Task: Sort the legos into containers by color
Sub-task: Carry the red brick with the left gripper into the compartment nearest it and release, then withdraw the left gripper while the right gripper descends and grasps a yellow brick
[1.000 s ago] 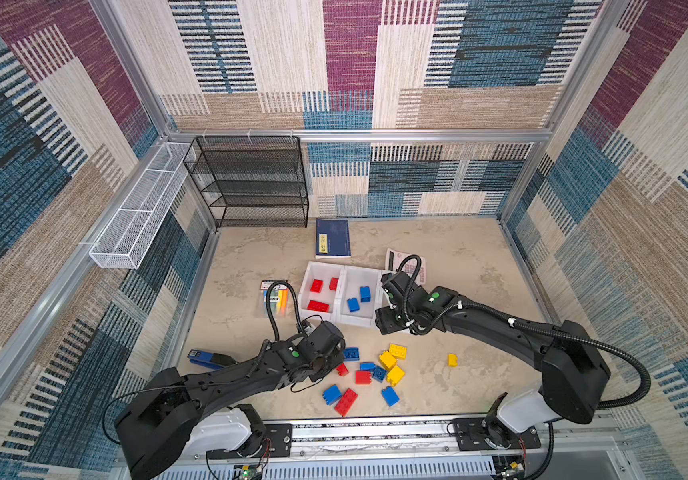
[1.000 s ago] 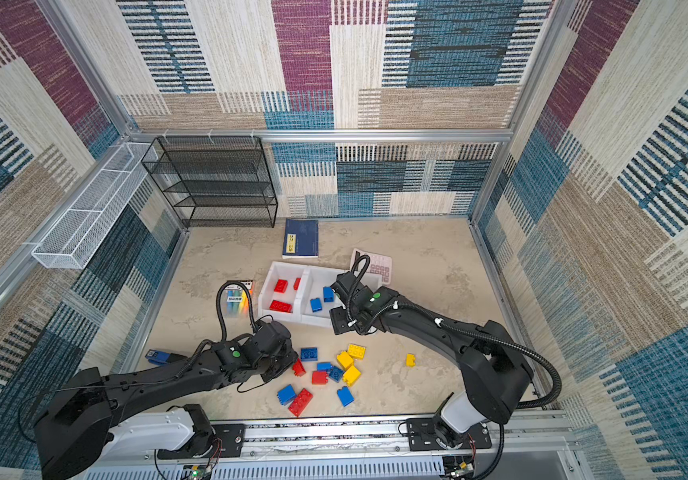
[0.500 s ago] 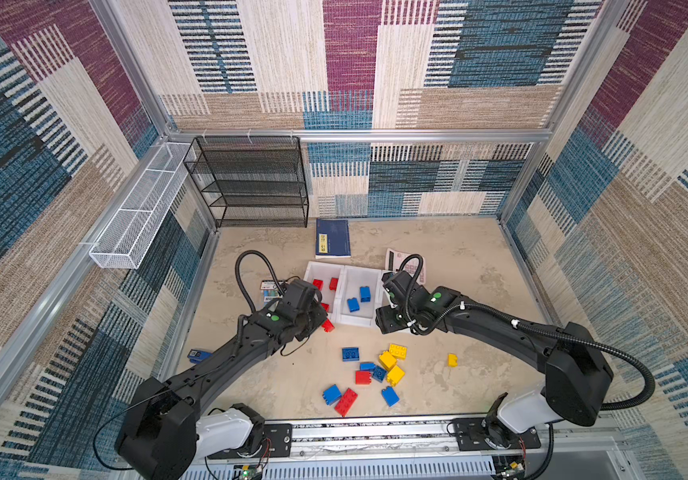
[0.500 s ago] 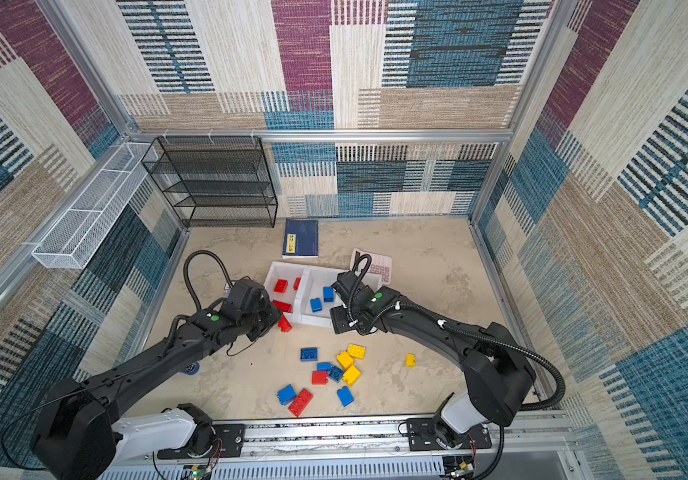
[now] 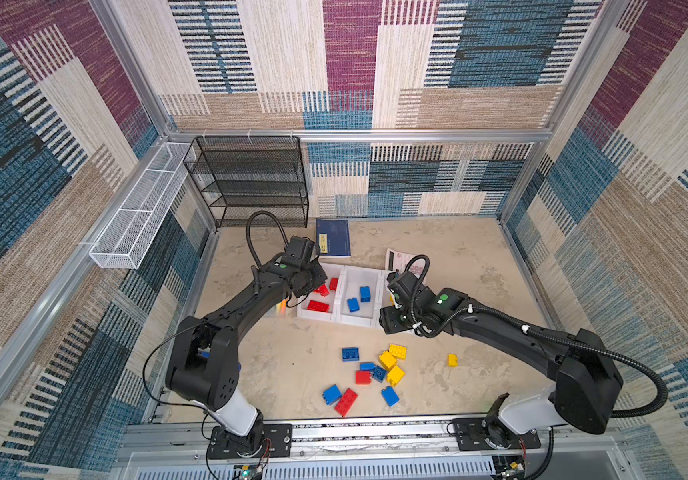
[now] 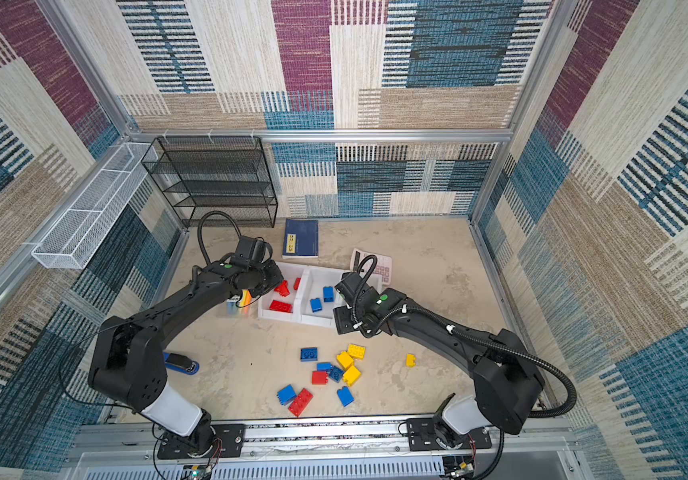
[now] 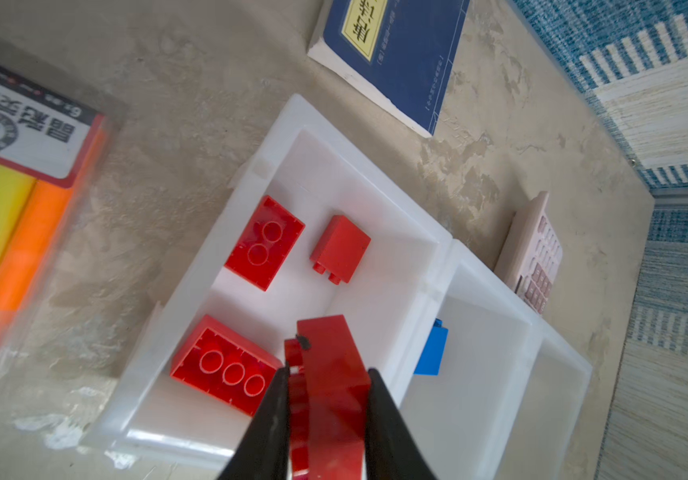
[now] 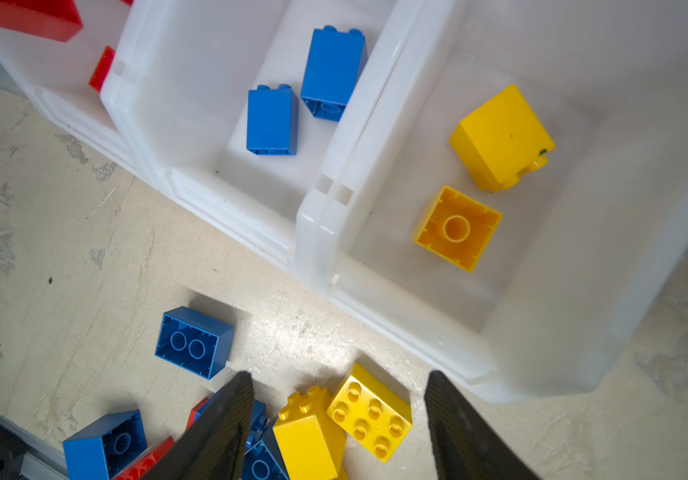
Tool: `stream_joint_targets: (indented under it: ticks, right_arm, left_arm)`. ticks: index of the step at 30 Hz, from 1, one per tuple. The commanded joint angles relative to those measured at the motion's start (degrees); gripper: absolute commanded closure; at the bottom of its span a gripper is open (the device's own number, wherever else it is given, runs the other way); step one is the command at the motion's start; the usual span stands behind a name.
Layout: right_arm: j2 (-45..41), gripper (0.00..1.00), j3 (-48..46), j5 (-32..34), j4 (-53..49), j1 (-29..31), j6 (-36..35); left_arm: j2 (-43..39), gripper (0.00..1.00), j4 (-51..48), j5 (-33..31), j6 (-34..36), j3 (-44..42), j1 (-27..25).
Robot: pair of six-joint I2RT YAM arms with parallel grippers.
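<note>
The left gripper [image 7: 330, 372] is nipped down narrow on a red lego [image 7: 325, 349], with one black finger against each side face. It holds the lego in the air over the end container [image 7: 392, 266], the 9 o'clock one of the three white containers [image 5: 358, 322] joined in a row. In both top views this gripper sits over the 9 o'clock side of that container, and a long red lego [image 5: 318, 306] lies on the container floor at the gripper's 6 o'clock. The left wrist view shows three red legos lying loose in the container below the held one.

The middle container [image 8: 192, 137] has two blue legos [image 8: 271, 120] in it, close together. The yellow container [image 8: 438, 307] at the 3 o'clock end has two yellow legos [image 8: 500, 137].

The right gripper [image 8: 338, 378] has its fingers spread well apart and nothing between them. It hovers above the table, just off the near wall of the yellow container at that container's 6 o'clock. The unsorted legos [image 5: 375, 370] lie on the table toward 6 o'clock from it. Nearest are a six-stud yellow lego [image 8: 369, 413] and a taller yellow lego [image 8: 309, 432] touching it; in the right wrist view both show in the gap between the fingers. Blue and red ones sit close beside them. A small lone yellow lego [image 5: 452, 359] lies apart from the rest, at about 4 o'clock from the right gripper.
</note>
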Motion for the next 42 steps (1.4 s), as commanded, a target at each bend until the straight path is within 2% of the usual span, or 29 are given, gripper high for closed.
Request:
stream_joint_targets:
  ticks: [1,4,9,17,23,35,42]
  right_arm:
    - [-0.77,0.31,-0.07,1.14,-0.84,0.16,0.96]
    - [-1.31,0.31,-0.15,1.59,-1.16,0.11,1.41]
    - [-1.74,0.31,-0.51,1.78,-1.22,0.05,1.75]
    - [-2.38,0.31,-1.59,1.59,-1.38,0.11,2.8]
    - [-4.37,0.31,-5.66,0.22,-0.79,0.11,4.8]
    - [-6.77,0.29,-13.88,-0.91,1.3,0.24,12.87]
    - [-3.92,0.27,-12.9,0.51,2.38,0.79,15.53]
  left_arm:
    - [1.95,0.67,-1.42,2.83,4.0,2.05,0.14]
    - [1.86,0.58,-1.62,2.57,4.18,1.98,0.25]
    - [0.15,0.52,-1.94,1.73,4.81,0.39,0.22]
    - [-6.48,0.52,-1.86,1.55,4.85,-5.12,0.38]
    - [-14.15,0.51,1.37,3.99,3.07,-14.67,0.51]
    - [-27.75,0.5,3.22,3.75,-3.09,-28.34,0.47]
    - [-33.57,0.49,-0.91,1.93,-2.09,-31.52,0.53]
